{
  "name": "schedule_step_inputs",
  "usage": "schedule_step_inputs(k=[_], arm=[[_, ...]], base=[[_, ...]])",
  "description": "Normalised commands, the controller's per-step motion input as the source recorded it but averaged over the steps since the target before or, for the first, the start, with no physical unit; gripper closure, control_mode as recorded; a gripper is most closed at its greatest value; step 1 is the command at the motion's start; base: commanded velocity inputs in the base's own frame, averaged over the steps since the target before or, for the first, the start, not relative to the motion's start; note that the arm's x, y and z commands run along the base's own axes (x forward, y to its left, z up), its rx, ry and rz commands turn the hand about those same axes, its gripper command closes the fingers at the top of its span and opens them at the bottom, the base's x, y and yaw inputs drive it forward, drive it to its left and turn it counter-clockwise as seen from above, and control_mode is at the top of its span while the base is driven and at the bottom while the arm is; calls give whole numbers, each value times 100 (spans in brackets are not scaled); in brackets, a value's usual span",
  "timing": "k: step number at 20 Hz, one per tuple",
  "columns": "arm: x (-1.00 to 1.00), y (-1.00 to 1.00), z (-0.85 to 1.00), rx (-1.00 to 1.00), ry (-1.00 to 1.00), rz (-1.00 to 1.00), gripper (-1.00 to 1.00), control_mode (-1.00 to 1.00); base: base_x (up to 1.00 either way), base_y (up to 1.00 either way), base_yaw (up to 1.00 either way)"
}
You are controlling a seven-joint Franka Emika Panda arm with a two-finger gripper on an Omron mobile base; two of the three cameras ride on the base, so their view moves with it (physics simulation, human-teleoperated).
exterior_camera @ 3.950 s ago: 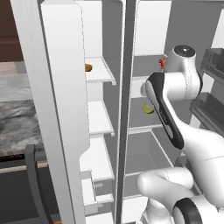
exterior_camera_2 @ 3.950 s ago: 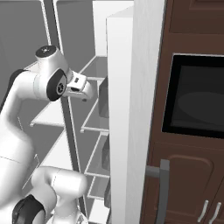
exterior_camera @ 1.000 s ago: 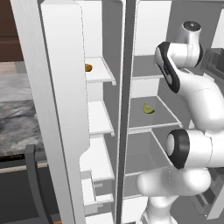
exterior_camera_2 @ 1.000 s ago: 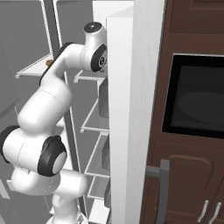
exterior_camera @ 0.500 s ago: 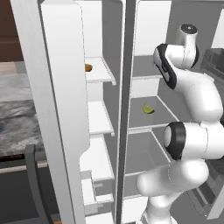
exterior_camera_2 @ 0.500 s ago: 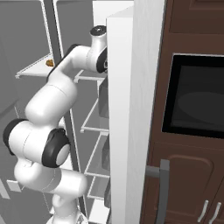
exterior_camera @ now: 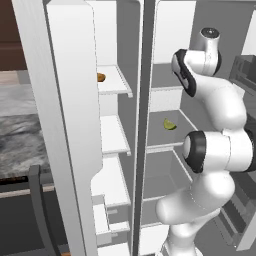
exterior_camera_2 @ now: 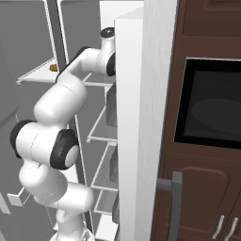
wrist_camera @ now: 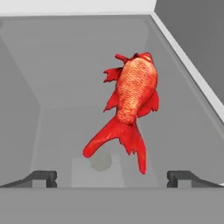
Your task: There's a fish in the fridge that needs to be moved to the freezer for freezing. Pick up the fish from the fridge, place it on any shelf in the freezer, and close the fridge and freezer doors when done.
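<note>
both doors [exterior_camera: 60, 130] stand wide open, the near one filling the left of the left base view with its dark bar handle [exterior_camera: 40, 210] low in the corner. the freezer [exterior_camera: 112, 150] runs down the centre-left of that frame, white shelves stacked, a small brown lump [exterior_camera: 101, 77] sitting on the upper one. right of the divider is the fridge [exterior_camera: 165, 110], grey inside, and the white arm [exterior_camera: 220, 125] rises from the lower right and folds up to the upper right, its wrist reaching into an upper shelf. in the right base view the arm climbs the left half of the frame and its hand goes in behind the white fridge door edge [exterior_camera_2: 129, 117], with dark brown cabinets [exterior_camera_2: 207, 188] and a black oven window [exterior_camera_2: 212, 108] on the right.

a yellow-green fruit [exterior_camera: 169, 124] lies on the middle fridge shelf, centre of the left base view.

now the hand view: the fish [wrist_camera: 131, 103] lies mid-frame on the grey shelf, red-orange, head toward the top, tail fanning down (scales plain to see). the gripper [wrist_camera: 112, 178] has its fingertips [wrist_camera: 41, 177] spread wide at the bottom corners, nothing between them, the tail just above and not touching.
</note>
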Motion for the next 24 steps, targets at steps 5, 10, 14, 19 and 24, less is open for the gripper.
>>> schedule_step_inputs(k=[5, 10, 14, 19, 24], arm=[[25, -14, -7, 0, 4, 0, -100, -100], [29, -17, -15, 0, 5, 0, -100, -100], [26, -14, -24, 0, 3, 0, -100, -100], [25, -5, -12, 0, 0, 0, -100, -100], [23, -3, -19, 0, 0, 0, -100, -100]], base=[[0, 0, 0], [0, 0, 0], [0, 0, 0], [0, 0, 0], [0, 0, 0]])
